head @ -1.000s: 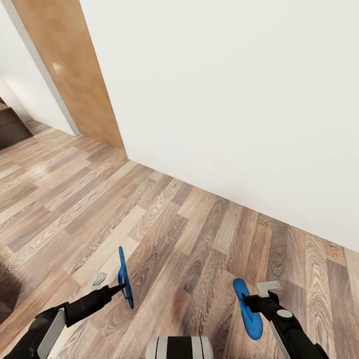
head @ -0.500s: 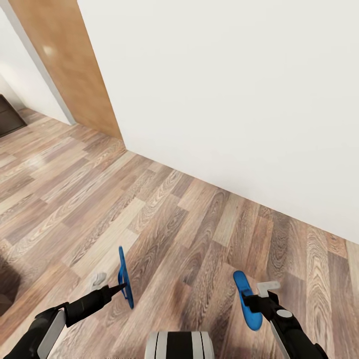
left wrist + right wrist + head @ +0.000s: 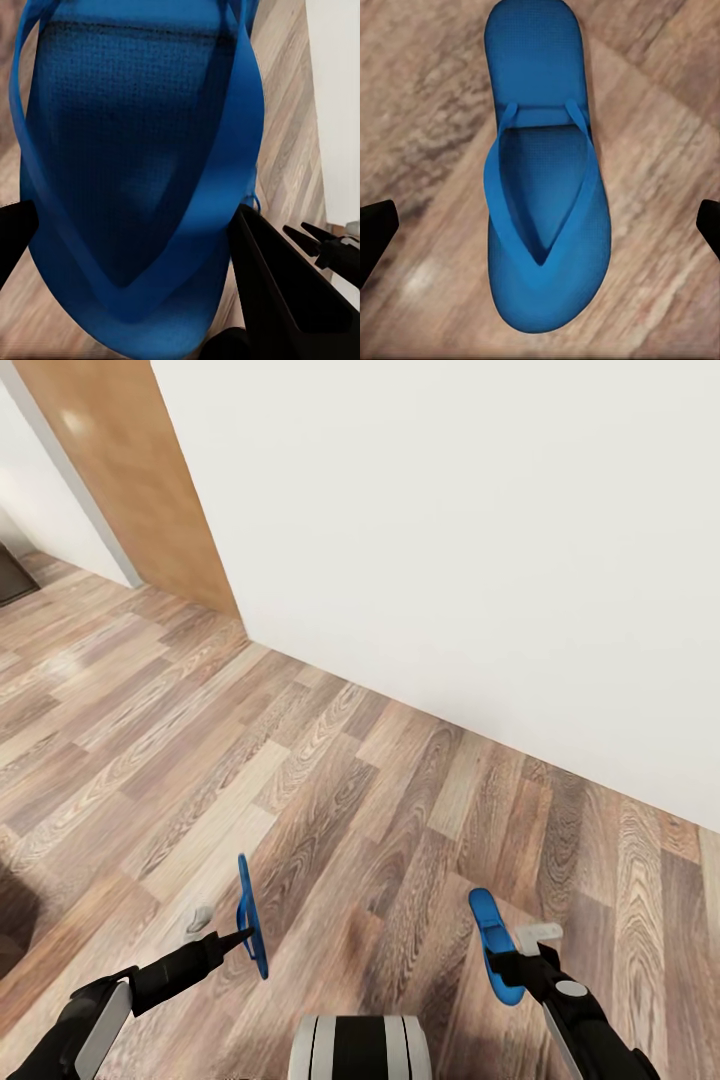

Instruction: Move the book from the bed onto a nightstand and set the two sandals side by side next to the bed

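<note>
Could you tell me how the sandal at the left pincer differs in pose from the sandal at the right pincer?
The left sandal stands on edge, thin as a blade in the head view; the right sandal lies flat on the floor, more of its upper face showing. In its wrist view the left sandal sits between the left pincer fingers; the right sandal lies centred, apart from the right pincer tips. Both are bright blue flip-flops.

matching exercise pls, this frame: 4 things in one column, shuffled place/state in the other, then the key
Things
1. left gripper
2. right gripper
3. door
4. wall

Places/states
A. brown wooden panel at the far left
B. open and empty, over a blue sandal lying flat on the floor
C. white, meeting the plank floor ahead
D. holds a blue sandal turned on edge

Pairs: 1-D, 2-B, 3-A, 4-C
</note>
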